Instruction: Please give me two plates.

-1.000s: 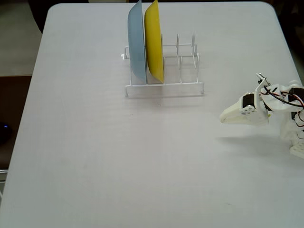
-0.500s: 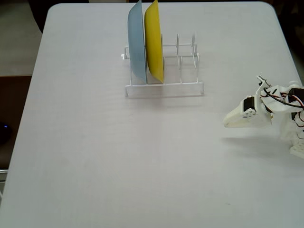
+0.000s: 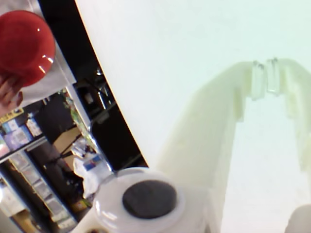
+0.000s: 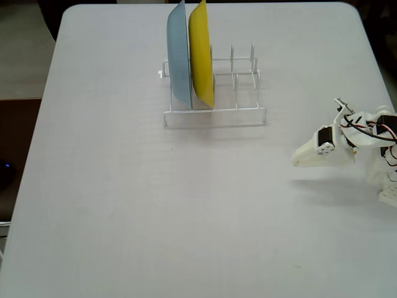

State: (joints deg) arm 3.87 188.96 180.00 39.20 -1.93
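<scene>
White table (image 4: 111,205), mostly bare. A wire rack (image 4: 239,115) stands near the far edge, with the light blue plate (image 4: 178,59) and yellow plate (image 4: 201,56) upright in its left slots so they stay on edge. The right slots are empty.

The cream-white plate and orange plate are nowhere on the table in the fixed view. In the wrist view a glossy red-orange round thing (image 3: 24,43) shows beyond the table edge. It may be the orange plate, cannot tell.

The gripper (image 4: 296,162) sits low at the right edge, folded back near its base, likely parked. In the wrist view its fingertips (image 3: 265,77) are pressed together on nothing.

Versus a second ago, the gripper has drawn slightly back to the right. The rack and its plates are unchanged.
</scene>
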